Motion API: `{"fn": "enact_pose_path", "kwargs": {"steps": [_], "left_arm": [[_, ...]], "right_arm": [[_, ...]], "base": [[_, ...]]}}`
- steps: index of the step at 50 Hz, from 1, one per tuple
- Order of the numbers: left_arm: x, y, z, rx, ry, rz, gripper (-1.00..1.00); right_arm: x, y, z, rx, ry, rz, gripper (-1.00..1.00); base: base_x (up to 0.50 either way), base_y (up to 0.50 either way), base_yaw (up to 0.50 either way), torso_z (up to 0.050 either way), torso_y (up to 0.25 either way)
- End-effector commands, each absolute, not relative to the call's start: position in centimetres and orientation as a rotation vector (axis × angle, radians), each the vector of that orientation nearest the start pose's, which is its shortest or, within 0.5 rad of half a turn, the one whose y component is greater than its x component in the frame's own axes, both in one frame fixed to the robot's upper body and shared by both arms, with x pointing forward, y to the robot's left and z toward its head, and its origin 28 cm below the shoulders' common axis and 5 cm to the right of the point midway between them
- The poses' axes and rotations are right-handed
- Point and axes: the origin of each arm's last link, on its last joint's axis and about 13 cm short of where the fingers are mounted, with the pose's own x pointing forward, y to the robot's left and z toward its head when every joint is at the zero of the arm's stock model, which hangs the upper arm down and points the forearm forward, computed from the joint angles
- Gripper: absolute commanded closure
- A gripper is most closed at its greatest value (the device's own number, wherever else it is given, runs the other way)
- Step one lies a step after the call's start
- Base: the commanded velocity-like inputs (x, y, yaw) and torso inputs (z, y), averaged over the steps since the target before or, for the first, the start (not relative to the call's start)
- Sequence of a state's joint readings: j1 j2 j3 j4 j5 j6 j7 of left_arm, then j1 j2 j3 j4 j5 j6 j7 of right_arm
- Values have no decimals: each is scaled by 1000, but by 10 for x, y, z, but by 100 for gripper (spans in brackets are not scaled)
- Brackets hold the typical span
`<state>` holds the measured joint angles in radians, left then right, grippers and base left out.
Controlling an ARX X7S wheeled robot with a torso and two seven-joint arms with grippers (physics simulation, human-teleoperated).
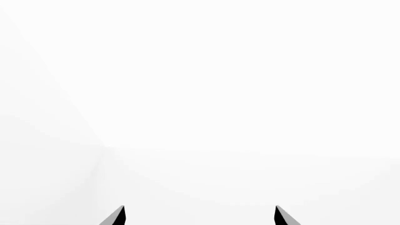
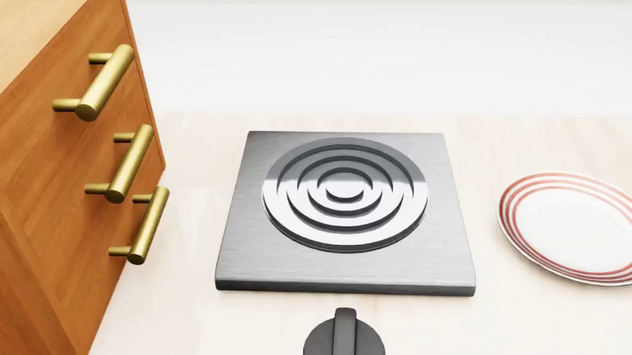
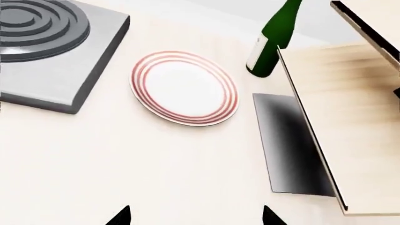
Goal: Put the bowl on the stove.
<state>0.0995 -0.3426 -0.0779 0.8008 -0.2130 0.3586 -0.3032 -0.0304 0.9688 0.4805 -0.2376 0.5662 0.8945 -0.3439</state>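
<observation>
Left wrist view: your left gripper (image 1: 199,216) is spread, empty, facing blank white; head view: the flat square dark grey metal stove (image 2: 345,277) lies bare, bowl nowhere visible — search step; right wrist view: right gripper (image 3: 196,216) parted, empty — find the bowl first.

Bright even simulator light, soft shadows, left wrist view washed out white, sharp renders
</observation>
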Motion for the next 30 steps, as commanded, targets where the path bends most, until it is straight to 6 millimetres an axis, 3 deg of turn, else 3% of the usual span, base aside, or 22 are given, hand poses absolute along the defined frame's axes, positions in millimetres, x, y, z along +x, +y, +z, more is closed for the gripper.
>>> {"fn": "enact_pose_path", "kwargs": {"steps": [1, 14, 30], "left_arm": [[149, 246, 188, -42, -1051, 93, -100], [149, 246, 189, -44, -1051, 92, -100], [150, 246, 188, -43, -1047, 92, -100]], "right_arm": [[166, -341, 160, -252, 577, 35, -100], [155, -343, 148, -241, 645, 52, -100], [156, -343, 129, -223, 686, 45, -100]], "base": [[0, 0, 0, 0, 0], [0, 0, 0, 0, 0], [0, 0, 0, 0, 0]]}}
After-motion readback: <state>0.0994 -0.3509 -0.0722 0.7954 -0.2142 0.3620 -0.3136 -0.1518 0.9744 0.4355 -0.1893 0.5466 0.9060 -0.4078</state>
